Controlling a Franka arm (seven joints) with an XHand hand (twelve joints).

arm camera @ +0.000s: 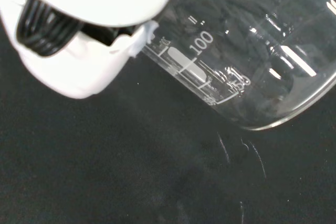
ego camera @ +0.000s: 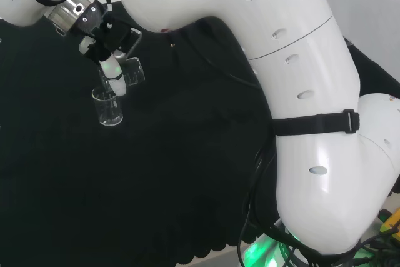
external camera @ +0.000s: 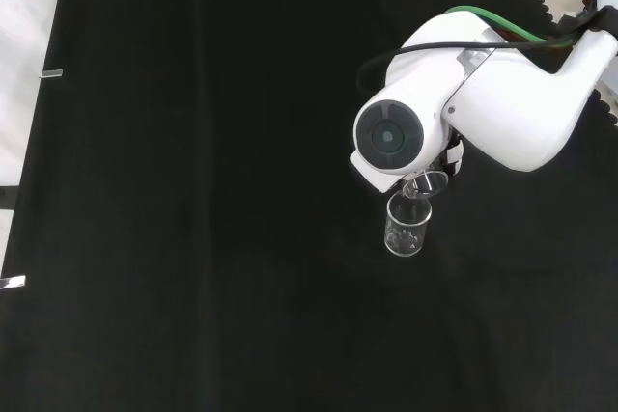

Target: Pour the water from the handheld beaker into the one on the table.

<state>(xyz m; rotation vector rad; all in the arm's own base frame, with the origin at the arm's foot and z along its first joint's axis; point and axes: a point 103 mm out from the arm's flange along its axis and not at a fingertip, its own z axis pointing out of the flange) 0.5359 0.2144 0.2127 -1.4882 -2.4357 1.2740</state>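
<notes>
1. Head view, on the left of the image: I see the standing beaker (ego camera: 108, 108).
2. Just above it, my robot hand (ego camera: 110, 64) grips the tilted handheld beaker (ego camera: 132, 72).
3. Risk: a misaligned lip spills water onto the cloth.

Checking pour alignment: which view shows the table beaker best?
Head view: the table beaker stands upright, unobstructed, below the tilted held beaker. Front view shows it smaller, beneath the arm link. Wrist view gives only the held beaker.

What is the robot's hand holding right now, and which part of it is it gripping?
The hand holds a clear glass beaker by its side wall, tilted over a second clear beaker standing on the black cloth.
</notes>
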